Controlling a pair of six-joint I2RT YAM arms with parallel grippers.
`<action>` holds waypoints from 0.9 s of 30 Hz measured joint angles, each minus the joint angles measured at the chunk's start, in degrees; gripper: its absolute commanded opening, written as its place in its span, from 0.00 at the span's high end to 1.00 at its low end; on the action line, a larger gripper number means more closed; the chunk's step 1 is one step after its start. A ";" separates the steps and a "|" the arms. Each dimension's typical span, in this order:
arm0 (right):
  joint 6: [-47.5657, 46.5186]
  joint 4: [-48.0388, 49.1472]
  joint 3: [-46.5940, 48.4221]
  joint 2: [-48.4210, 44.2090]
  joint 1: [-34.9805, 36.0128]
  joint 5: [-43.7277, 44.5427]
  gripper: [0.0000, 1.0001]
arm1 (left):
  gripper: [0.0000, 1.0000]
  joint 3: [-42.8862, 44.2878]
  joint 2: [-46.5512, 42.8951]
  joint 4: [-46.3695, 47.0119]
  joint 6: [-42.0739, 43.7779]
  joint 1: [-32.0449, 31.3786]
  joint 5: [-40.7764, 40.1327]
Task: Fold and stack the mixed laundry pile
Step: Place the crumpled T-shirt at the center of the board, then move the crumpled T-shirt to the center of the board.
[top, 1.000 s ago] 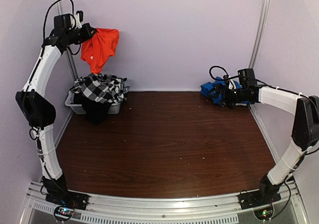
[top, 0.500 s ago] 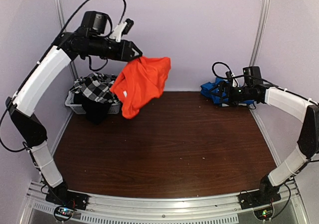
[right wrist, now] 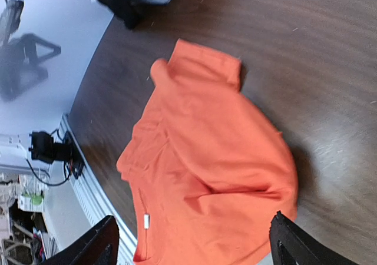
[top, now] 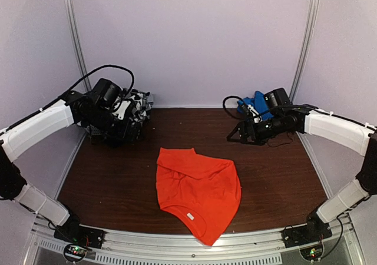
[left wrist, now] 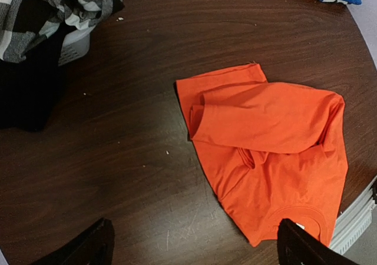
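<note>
Found orange shirt (top: 198,188) lying on table (top: 283,176), front half, between left arm (top: 41,126) and right arm (top: 336,126), collar end toward front rail (top: 177,244). Not flat: far part doubled over itself, wrinkled across the middle. Rest of pile judged not yet dealt with: checked cloth (left wrist: 53,6) and black cloth (left wrist: 26,94) heaped in and over white basket (left wrist: 76,44) at far left corner. Noted blue cloth (top: 250,103) at far right, behind right arm.

Left claw (left wrist: 194,229): spread wide, nothing between, held above table near basket, looking toward shirt. Right claw (right wrist: 193,218): likewise spread and empty, looking down on shirt from far right side.

Risks, as judged:
- Could catch two layers if pinched at the doubled part, locking the crease in; safer to take single edges.
- Could drag cloth off table or snag it on front rail if pulled forward, given collar end so close to that rail.
- Could hook checked cloth or tip white basket on a careless swing of left arm, close beside both.

Writing: small white tag (right wrist: 145,220) at collar, too small to read. No brand or other lettering made out anywhere.
</note>
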 measured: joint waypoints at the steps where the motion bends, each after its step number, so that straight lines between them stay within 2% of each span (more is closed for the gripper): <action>1: -0.57 -0.76 0.00 0.15 2.89 0.33 0.17 | 0.02 -1.73 -1.42 0.98 -0.94 -0.09 0.48; 9: -1.79 -2.93 0.59 7.45 23.50 4.79 0.26 | 0.02 -18.56 -13.88 5.35 -10.01 -0.24 2.99; 13: -0.59 -3.19 5.29 17.49 31.63 6.58 0.27 | 0.02 -20.76 -18.05 5.35 -11.54 -0.15 3.50; 16: 0.59 -3.80 12.87 26.51 34.73 7.08 0.26 | 0.02 -21.66 -17.97 5.40 -11.56 0.35 3.96; 22: 2.82 -3.85 26.03 39.10 35.01 7.13 0.26 | 0.02 -22.10 -16.17 5.33 -9.53 3.93 5.92; 25: 3.54 -4.59 24.76 39.91 34.67 7.13 0.27 | 0.02 -22.08 -15.06 5.27 -7.30 7.39 6.88; 27: 3.63 -3.30 20.28 37.38 34.18 6.84 0.27 | 0.02 -22.08 -14.62 5.20 -5.88 9.03 7.50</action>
